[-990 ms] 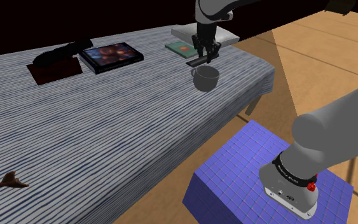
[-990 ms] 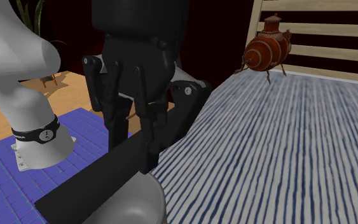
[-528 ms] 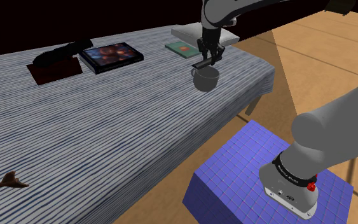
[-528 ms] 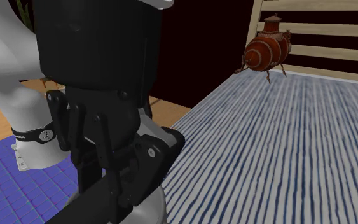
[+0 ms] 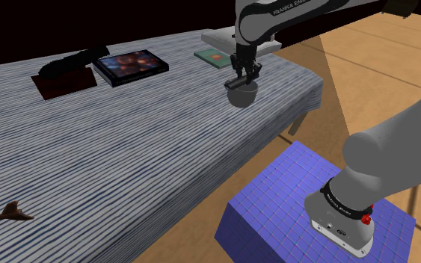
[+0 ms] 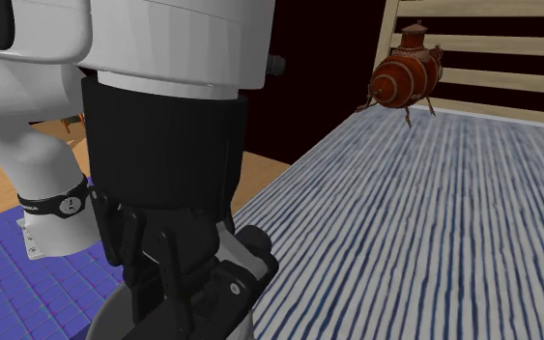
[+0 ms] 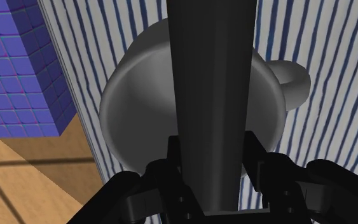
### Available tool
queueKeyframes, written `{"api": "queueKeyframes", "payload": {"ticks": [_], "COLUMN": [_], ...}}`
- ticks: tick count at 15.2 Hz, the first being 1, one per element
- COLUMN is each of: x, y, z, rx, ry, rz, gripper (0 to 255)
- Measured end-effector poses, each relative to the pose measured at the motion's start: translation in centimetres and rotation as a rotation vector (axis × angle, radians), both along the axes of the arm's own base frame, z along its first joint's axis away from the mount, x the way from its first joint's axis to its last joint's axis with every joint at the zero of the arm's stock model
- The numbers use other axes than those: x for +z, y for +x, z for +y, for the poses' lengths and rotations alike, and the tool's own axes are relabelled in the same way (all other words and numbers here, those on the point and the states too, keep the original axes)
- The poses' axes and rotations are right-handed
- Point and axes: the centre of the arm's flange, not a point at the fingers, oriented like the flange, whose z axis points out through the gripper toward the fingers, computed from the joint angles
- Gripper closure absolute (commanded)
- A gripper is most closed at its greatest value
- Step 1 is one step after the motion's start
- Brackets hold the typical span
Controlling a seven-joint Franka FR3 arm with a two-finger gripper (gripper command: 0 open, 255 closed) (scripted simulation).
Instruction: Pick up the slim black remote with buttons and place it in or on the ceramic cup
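The gripper [image 7: 212,151] is clamping the black remote [image 7: 212,76], holding it level across the mouth of the grey cup [image 7: 130,105], which is standing by the table's [image 5: 126,157] edge near a corner. The remote is overhanging the rim, so an off-centre release is risking it tipping off.

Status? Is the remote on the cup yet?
Done: the black remote is picked up, clasped between the jaws. In hand: it is held across the mouth of the grey cup, jaws down at its rim in the shoulder view; contact with the rim I cannot tell. Left: open the jaws so it rests on the cup, then pull clear.
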Motion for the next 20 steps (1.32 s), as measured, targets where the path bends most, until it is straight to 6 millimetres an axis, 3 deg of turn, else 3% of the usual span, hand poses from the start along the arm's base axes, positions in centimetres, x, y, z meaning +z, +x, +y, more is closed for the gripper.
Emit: {"api": "queueKeyframes", "payload": {"ticks": [5,6,12,16,20], "x": [-0.2,-0.2,-0.2,3.4,4.6], "y": [0.0,0.0,0.0,0.1,0.1], "z": [0.0,0.0,0.0,0.7,1.1], "rx": [0.000,0.000,0.000,0.000,0.000], "ry": [0.000,0.000,0.000,-0.001,0.000], "rz": [0.000,0.000,-0.001,-0.002,-0.001], "gripper": [255,0,0,0,0]}}
